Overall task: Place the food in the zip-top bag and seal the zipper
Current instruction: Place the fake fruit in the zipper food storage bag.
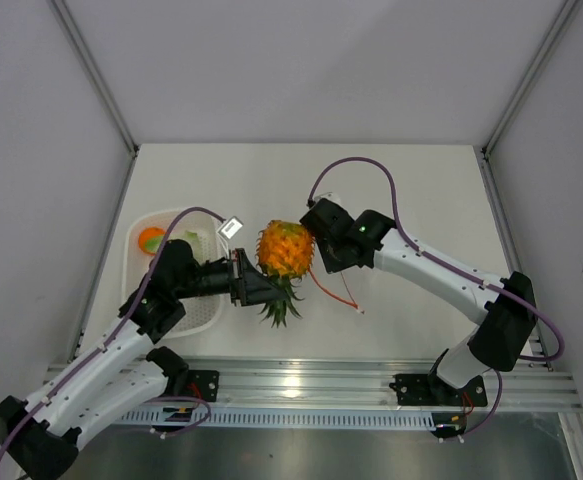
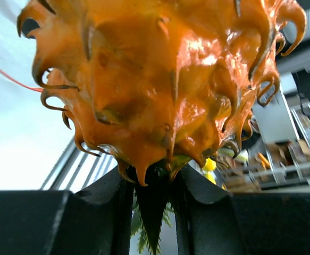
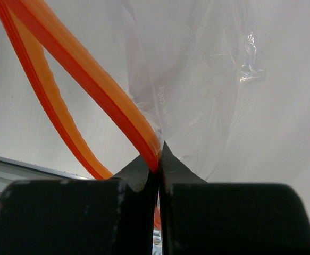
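Pineapple [image 1: 284,248], one; zip-top bag [image 3: 213,79], one; basket [image 1: 128,272], one.

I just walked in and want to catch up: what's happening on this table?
The left arm has its jaws clamped on the green leaves of the spiky orange toy pineapple. The right arm has its jaws shut on the red-orange zipper strip of the clear plastic bag. Other toy food sits in the white mesh basket.

The pineapple [image 1: 284,248] and basket [image 1: 131,285] obstruct left and centre; far table [image 1: 271,175] open.
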Robot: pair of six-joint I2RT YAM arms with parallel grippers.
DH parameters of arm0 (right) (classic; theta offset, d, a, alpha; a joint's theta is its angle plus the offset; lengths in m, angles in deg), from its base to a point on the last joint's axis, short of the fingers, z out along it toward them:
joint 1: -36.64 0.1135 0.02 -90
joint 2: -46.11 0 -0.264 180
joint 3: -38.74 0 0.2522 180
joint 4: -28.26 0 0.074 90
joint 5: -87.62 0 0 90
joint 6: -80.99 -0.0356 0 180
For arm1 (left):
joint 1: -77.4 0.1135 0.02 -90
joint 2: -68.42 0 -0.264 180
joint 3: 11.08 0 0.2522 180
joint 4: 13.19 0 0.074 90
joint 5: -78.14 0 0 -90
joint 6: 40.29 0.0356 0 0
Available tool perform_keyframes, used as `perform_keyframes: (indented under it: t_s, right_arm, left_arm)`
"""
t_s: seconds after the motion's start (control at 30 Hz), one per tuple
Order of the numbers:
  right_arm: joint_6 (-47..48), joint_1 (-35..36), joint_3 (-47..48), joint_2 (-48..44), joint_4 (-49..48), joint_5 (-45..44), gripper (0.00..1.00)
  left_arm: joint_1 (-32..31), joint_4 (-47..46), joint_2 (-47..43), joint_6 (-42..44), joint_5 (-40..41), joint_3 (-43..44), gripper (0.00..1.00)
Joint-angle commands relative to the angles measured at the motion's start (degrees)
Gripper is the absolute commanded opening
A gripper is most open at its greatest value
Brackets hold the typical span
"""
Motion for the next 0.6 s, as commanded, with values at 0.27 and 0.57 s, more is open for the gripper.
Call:
perform_keyframes:
  t_s: [0.27,0.57]
  right_arm:
    - [-3.3,-2.8,1.6,-5.0,-2.1,10.7,0.0]
    - [-5.9,-8.6,-2.4,-9.9,-7.1,29.2,0.0]
  left_arm:
    - [-4.4,-27.4,5.8,-10.5,-2.8,-9.9,0.01]
    - [-6.2,-36.9,10.7,-12.5,-0.9,-14.5,0.0]
